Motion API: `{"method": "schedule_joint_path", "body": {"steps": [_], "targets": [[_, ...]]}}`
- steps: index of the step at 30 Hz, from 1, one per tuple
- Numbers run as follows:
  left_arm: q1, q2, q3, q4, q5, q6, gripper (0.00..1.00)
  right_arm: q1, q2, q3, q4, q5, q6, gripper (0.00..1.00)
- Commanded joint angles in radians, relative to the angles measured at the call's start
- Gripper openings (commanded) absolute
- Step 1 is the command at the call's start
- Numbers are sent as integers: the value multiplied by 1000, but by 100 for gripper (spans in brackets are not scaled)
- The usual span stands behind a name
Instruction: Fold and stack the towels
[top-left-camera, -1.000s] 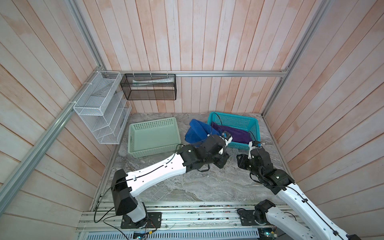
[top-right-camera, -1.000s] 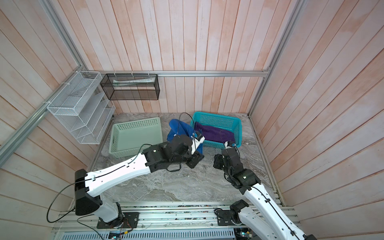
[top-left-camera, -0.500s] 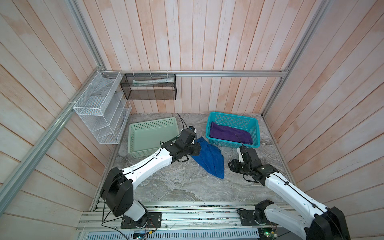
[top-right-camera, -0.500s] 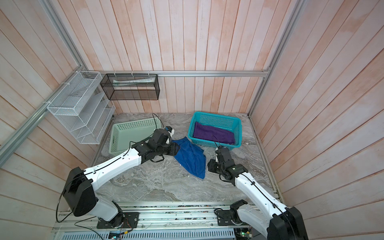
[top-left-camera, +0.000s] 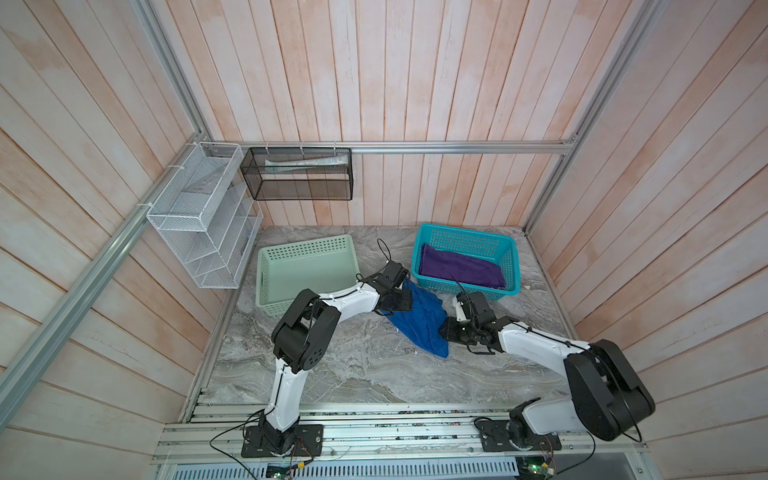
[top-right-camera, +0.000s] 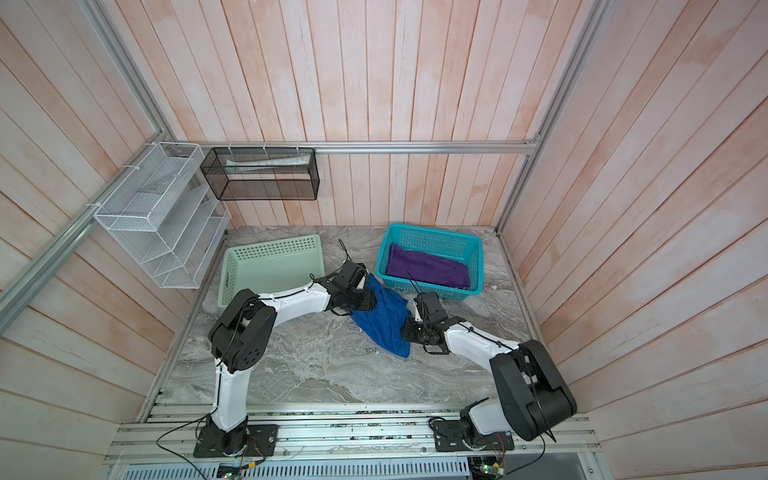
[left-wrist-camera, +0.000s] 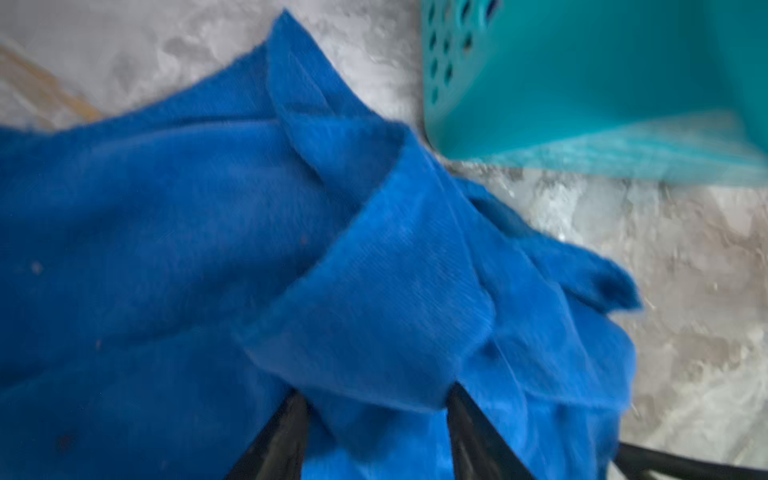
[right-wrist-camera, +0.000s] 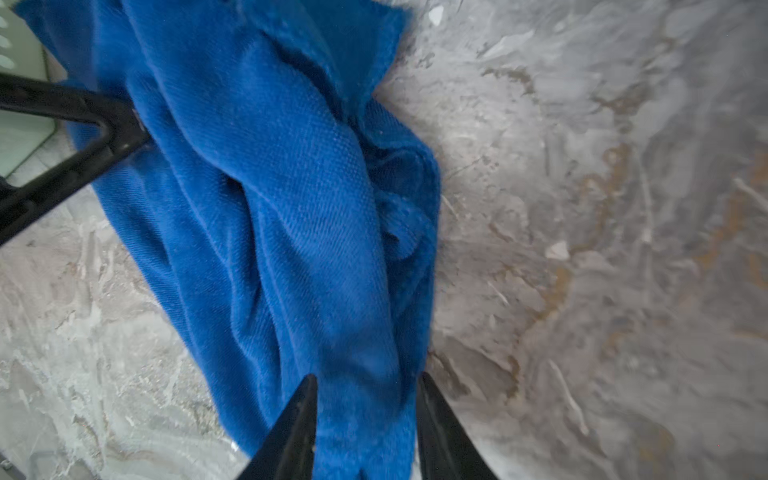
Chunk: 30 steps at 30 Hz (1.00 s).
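Grey marbled counter (top-left-camera: 353, 374): a crumpled royal-blue terry towel (top-left-camera: 419, 328) lies beside the teal perforated plastic basket (top-left-camera: 465, 237); the right pincer (right-wrist-camera: 366, 376) straddles its bunched end, the left pincer (left-wrist-camera: 376, 392) straddles a fold (grip unclear). Uneven pulls may twist it.

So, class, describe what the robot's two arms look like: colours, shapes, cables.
Both the left arm and the right arm have white link shells joined by bulky black joint housings. Thin black cables run along the white links. The jaws are black and taper to narrow points.
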Motion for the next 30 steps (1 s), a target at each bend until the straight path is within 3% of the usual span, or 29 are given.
{"method": "schedule_joint_path", "body": {"steps": [1,3,5,7,15,22,23,26,28,30], "targets": [[18,24,30,77,56,-6,46,19,73,77,15,-9,-46,38],[24,-12,2,91,61,2,19,28,91,110,-9,24,-70,21],[27,-88,-61,127,46,24,0,27,75,121,-20,54,-84,6],[34,-179,-121,142,32,47,0,27,41,125,-28,78,-103,0],[43,-593,-349,48,-37,102,0,3,-111,151,-139,202,-151,0],[31,-939,-693,-104,-46,-82,0,-27,-232,70,-182,140,-124,0],[28,-983,-753,-120,-35,-127,4,-25,-254,44,-170,96,-111,0],[23,-1076,-878,-142,8,-218,37,49,-324,-15,-99,11,-92,0],[23,-1106,-904,-159,21,-253,45,181,-335,8,-102,57,-117,0],[28,-1108,-879,-194,-5,-263,46,325,-288,90,-157,149,-148,0]]}}
